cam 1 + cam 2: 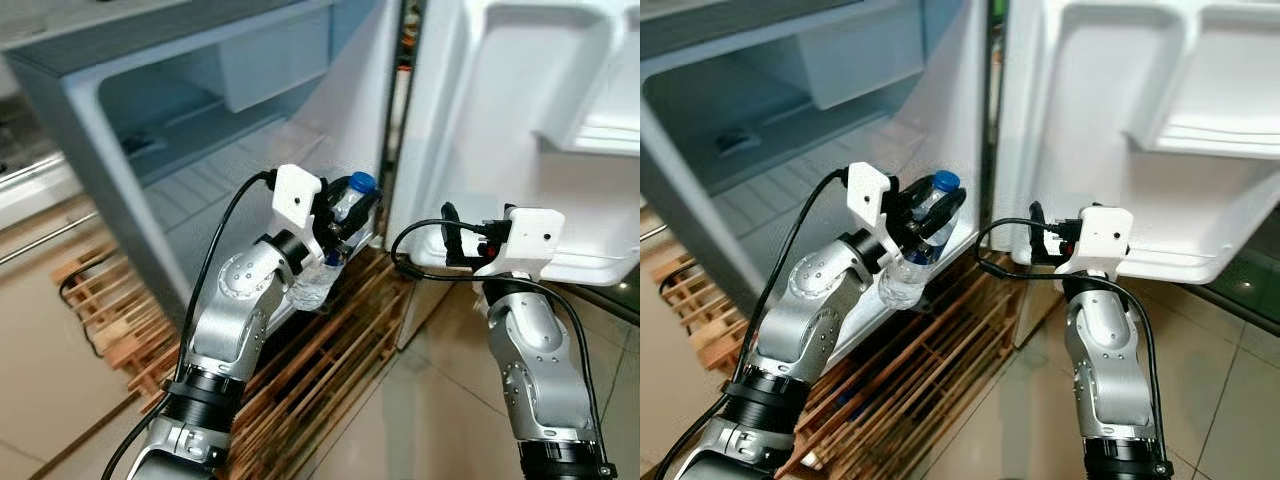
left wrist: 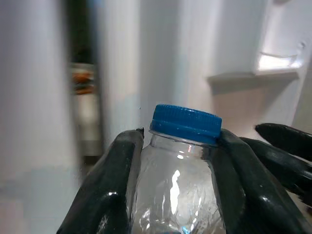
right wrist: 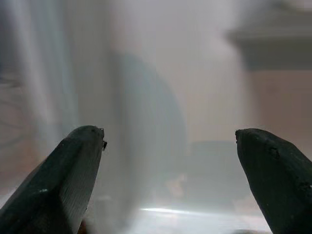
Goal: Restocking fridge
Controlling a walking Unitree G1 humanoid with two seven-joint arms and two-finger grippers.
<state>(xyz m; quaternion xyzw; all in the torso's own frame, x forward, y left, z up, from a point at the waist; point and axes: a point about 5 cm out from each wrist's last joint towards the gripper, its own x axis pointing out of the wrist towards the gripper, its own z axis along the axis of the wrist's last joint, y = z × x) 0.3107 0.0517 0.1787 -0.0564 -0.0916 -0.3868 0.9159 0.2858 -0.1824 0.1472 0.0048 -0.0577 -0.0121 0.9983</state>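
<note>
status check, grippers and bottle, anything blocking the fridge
Left gripper shut on water bottle at fridge opening. Right gripper open, empty, by door. Nothing blocking shelves.

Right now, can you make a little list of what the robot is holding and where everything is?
left gripper: shut on the water bottle, at the open fridge's front edge
bottle: clear plastic, blue cap, tilted
right gripper: open, holding nothing, near the fridge door
fridge: open, shelves bare where they show
floor: wooden pallet under the fridge, tiles beside it
</note>
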